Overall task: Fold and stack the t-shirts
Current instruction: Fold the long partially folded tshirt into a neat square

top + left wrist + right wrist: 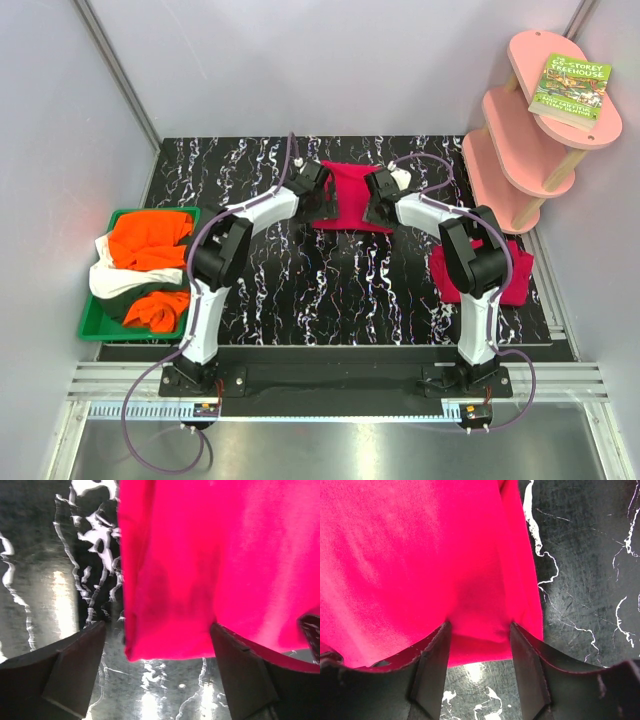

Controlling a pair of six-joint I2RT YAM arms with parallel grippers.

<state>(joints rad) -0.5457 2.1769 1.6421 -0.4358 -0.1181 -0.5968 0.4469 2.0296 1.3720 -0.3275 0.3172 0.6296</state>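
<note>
While my left end effector (157,627) is hanging spread over the shirt (350,190) at its left edge, my right end effector (480,626) is closing on the right edge; it is lying crosswise between both on the desk (330,290).

Crimson-pink t-shirts: two, centre t-shirt (350,190) and right t-shirt (517,280)
Orange and white t-shirts (148,240): one heap, number unclear
Green tray (98,327): one
Pink shelf (520,150): one, three tiers
Book (571,90): one
Robot arms: two, left arm (222,255) and right arm (478,255)
</note>
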